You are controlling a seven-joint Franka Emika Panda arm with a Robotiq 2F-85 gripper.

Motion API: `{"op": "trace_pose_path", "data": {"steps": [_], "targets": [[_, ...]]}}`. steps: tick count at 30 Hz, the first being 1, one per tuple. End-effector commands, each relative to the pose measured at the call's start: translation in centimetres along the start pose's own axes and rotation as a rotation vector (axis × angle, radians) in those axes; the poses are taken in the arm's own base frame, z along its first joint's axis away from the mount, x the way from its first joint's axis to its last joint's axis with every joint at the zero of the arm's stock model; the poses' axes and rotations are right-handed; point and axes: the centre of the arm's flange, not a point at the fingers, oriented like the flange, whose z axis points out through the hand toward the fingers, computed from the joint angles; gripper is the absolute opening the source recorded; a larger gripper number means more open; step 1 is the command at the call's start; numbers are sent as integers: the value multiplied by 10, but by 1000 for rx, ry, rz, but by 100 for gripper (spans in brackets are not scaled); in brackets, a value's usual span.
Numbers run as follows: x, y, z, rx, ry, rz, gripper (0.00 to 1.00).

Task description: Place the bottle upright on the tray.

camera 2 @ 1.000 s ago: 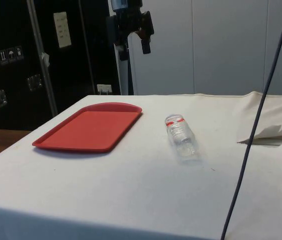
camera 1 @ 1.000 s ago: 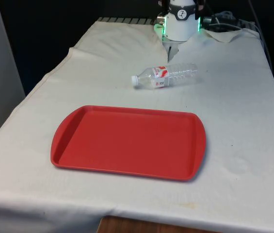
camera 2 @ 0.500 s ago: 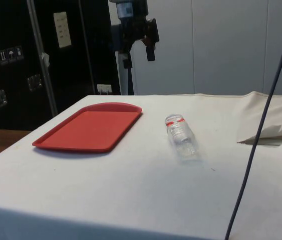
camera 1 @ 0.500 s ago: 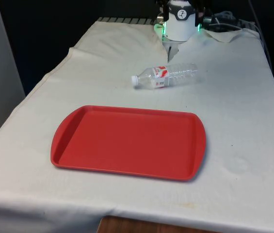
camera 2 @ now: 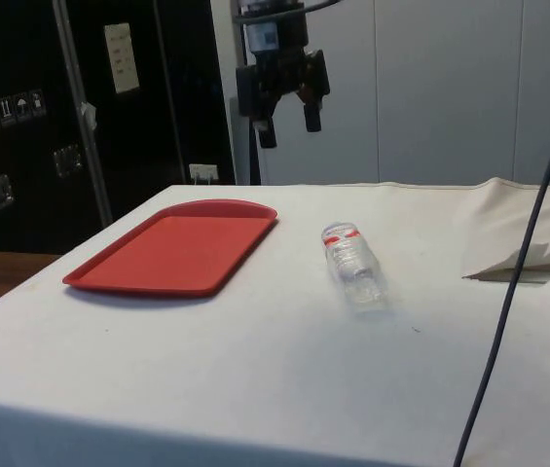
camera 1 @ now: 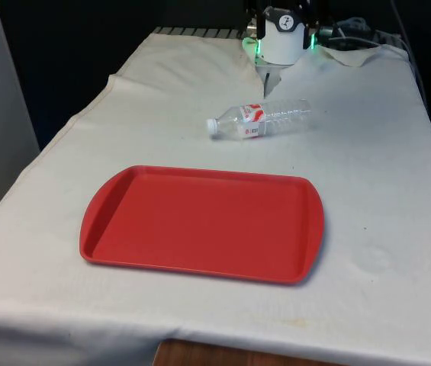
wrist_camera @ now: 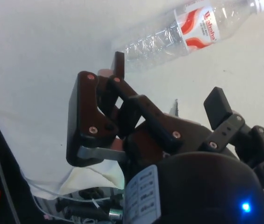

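The gripper (camera 2: pixel 285 134) hangs high above the table with its two black fingers (camera 2: pixel 311 115) pointing down and spread apart, holding nothing. In the wrist view the gripper (wrist_camera: pixel 167 88) also shows its fingers parted, with the cloth-covered table (wrist_camera: pixel 38 56) between them and the bottle beyond their tips.

Against the side view of a second ago, the gripper has come lower and has moved away from the tray, towards the bottle's stretch of table. The bottle and the tray lie where they did.

The clear plastic bottle (camera 1: pixel 259 120) lies on its side on the cloth, off the red tray (camera 1: pixel 200 223), between the tray's far edge and the table's far end, its white cap (camera 1: pixel 212 126) towards the front view's left. In the side view the bottle (camera 2: pixel 353 266) lies just beside the tray (camera 2: pixel 172 246), and its cap is hard to make out.
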Motion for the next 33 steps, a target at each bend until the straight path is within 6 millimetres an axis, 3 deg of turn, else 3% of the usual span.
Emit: {"op": "trace_pose_path", "data": {"steps": [1, 15, 33], "targets": [[-3, 2, 1, -4, 15, 11, 100], [-18, 9, 20, -23, 12, 56, 100], [-22, 16, 47, -68, -5, 135, 100]]}}
